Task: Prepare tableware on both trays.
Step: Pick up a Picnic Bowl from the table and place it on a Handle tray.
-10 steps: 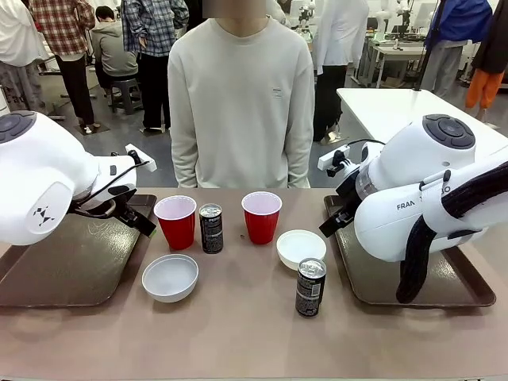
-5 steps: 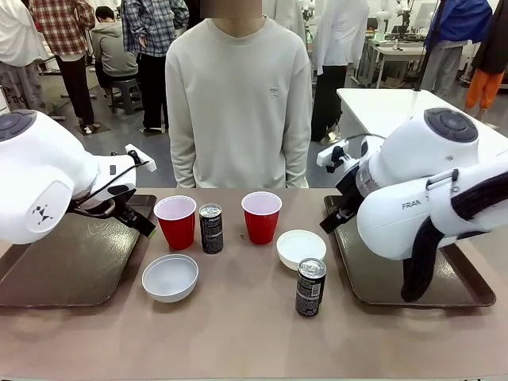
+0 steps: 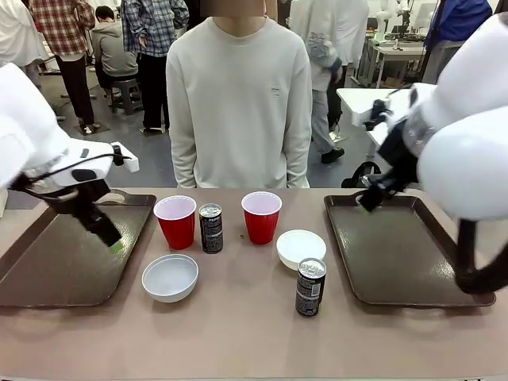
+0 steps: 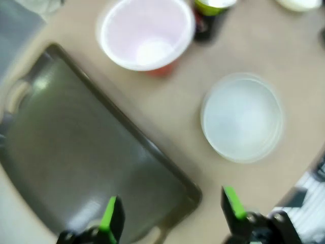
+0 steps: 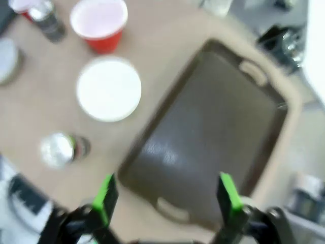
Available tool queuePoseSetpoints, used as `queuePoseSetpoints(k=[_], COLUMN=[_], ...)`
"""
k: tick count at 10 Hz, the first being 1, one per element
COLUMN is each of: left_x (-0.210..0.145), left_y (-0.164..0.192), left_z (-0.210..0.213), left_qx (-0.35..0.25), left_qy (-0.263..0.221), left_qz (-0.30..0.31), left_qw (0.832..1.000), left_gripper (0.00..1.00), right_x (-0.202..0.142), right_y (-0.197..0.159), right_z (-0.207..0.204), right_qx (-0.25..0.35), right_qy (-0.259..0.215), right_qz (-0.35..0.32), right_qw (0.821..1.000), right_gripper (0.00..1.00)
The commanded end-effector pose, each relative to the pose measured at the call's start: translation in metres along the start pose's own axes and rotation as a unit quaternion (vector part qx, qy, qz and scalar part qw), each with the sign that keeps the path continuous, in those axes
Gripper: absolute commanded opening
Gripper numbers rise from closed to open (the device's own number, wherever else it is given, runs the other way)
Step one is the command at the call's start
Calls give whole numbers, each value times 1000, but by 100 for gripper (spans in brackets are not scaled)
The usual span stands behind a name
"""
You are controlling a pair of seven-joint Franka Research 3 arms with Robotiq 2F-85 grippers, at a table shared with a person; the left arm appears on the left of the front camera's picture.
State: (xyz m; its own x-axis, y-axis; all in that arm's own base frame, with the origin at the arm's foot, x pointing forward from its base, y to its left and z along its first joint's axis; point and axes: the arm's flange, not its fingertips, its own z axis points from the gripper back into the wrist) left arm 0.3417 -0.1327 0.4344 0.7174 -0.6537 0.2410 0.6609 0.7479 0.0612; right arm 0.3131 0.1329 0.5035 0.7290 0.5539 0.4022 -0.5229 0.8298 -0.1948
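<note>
Both trays are bare, and all six pieces sit on the table between them. My left gripper (image 3: 107, 232) hangs over the left tray (image 3: 55, 266) near its inner rim, jaws wide and holding nothing. The left cup (image 3: 175, 221) stands just beside that rim, so it's tight there. The far can (image 3: 210, 228) is wedged close between it and the right cup (image 3: 261, 217).

There's more room up front. The left bowl (image 3: 170, 277) and the near can (image 3: 310, 287) stand well apart, with open tabletop along my edge.

My right gripper (image 3: 367, 197) hovers above the right tray (image 3: 405, 254), jaws spread and empty.

The left wrist view gives me what the front can't: the tray's rounded corner under the fingers (image 4: 110, 219), a handle slot, and a strip of table between rim and bowl.

The right wrist view shows both of its tray's handle slots, and the right bowl (image 5: 108, 89) near the rim but not touching it.

The person (image 3: 238, 103) stands at the far side.
</note>
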Motion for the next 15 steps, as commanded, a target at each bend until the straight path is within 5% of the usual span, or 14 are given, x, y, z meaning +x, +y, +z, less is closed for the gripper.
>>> queuePoseSetpoints(k=[1, 3, 4, 7, 8, 10, 12, 15], left_x=[-78, -96, -23, -29, -33, -56, -73, -107], left_y=[-30, -37, -14, -16, 1, 39, 93, 139], left_z=[19, 29, 38, 57, 61, 76, 78, 74], left_qx=[-52, -16, -41, -40, -93, -205, -366, -425], left_qy=[12, -51, 20, 3, -8, -61, -100, -129], left_qz=[-3, 45, 1, 13, 19, 40, 58, 104], left_qw=[999, 998, 999, 999, 995, 976, 923, 890], left_gripper=[100, 100, 100, 100, 100, 100, 100, 100], right_x=[-132, -162, -39, -48, -51, -86, -127, -175], right_y=[22, 27, -4, -5, -21, -74, -122, -160], right_z=[-17, -24, 21, 32, 23, 24, 21, 46], right_qx=[51, 22, 41, 40, 105, 232, 324, 389], right_qy=[74, 63, 82, 89, 97, 48, -8, -98], right_qz=[-62, -86, -46, -59, -89, -189, -281, -319], right_qw=[994, 994, 995, 993, 986, 953, 903, 859], right_gripper=[100, 100, 100, 100, 100, 100, 100, 100])
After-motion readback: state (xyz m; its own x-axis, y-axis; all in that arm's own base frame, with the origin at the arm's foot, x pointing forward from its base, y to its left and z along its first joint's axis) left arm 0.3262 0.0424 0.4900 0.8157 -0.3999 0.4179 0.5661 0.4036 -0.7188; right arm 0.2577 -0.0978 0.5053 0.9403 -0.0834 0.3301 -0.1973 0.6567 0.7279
